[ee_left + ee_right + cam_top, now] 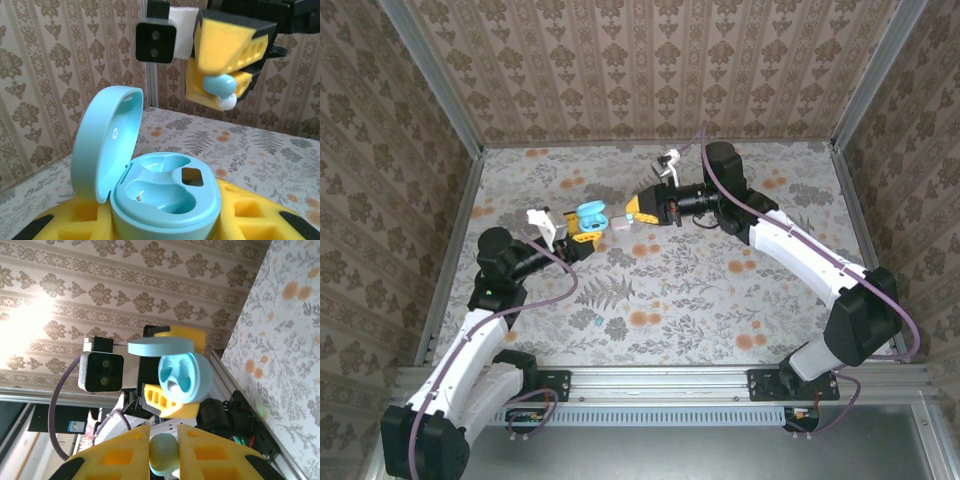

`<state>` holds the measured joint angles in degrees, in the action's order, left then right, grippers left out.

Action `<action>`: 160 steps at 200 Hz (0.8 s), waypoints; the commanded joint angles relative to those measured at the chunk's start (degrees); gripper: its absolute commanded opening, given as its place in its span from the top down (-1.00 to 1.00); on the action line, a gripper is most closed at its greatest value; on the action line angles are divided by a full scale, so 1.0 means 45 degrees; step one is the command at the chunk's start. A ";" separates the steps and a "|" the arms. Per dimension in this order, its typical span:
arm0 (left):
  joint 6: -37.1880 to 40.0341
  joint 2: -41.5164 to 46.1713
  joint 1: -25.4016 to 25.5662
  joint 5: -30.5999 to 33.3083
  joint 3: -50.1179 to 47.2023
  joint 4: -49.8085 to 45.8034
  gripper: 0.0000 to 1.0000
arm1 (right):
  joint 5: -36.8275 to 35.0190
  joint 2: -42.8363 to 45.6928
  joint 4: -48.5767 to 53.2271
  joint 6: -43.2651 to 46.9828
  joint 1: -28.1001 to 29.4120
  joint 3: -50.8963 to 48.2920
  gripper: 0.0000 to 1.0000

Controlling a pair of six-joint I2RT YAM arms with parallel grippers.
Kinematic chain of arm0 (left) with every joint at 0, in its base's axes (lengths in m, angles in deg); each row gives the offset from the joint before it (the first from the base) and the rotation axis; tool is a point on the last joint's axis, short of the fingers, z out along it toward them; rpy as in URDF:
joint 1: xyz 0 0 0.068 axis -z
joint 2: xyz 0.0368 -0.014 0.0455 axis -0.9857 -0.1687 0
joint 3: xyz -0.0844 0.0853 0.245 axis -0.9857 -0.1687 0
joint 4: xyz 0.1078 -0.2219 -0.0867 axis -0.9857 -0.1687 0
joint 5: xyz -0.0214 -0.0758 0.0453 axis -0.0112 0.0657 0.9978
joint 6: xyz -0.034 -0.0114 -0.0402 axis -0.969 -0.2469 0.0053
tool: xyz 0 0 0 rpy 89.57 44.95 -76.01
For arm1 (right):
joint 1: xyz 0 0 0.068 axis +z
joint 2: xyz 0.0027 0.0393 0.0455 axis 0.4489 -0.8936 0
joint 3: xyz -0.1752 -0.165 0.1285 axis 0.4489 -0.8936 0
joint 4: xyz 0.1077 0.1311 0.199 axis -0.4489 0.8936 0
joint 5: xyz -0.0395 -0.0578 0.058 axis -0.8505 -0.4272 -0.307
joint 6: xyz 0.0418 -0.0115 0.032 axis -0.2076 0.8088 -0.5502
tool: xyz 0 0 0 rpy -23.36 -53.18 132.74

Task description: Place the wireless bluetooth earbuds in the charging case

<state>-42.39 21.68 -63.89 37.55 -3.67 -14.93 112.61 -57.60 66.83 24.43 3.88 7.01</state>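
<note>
My left gripper (584, 229) is shut on the teal charging case (591, 213), held above the table's middle. In the left wrist view the case (165, 197) sits between my yellow fingers (260, 212) with its lid (105, 142) hinged up at the left, and both wells are empty. My right gripper (633, 211) is shut on a pale teal earbud (163, 452) with a white tip (227, 102). That earbud (219, 85) hangs above and beyond the open case, apart from it. In the right wrist view the case (182, 377) faces me just past the earbud.
One small teal bit (607, 325), likely another earbud, lies on the flowered table near its front. Metal rails (450, 250) and patterned walls close in the table on three sides. The left wrist's camera (102, 371) is close beside the case.
</note>
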 commanded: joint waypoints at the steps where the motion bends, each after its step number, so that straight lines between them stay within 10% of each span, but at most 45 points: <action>1: 0.0605 -0.0200 0.0211 -0.0479 0.0511 0.0217 0.28 | -0.0904 0.0180 0.0417 0.1311 0.0360 0.0621 0.60; 160: 0.0177 -0.0100 0.0465 -0.0166 0.0585 0.0381 0.28 | -0.2266 -0.0808 0.0947 0.2667 0.1415 0.1332 0.63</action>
<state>-41.41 20.41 -62.25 37.37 -2.97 -15.00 104.07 -60.90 71.55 35.36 9.97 10.99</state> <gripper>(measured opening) 0.365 0.191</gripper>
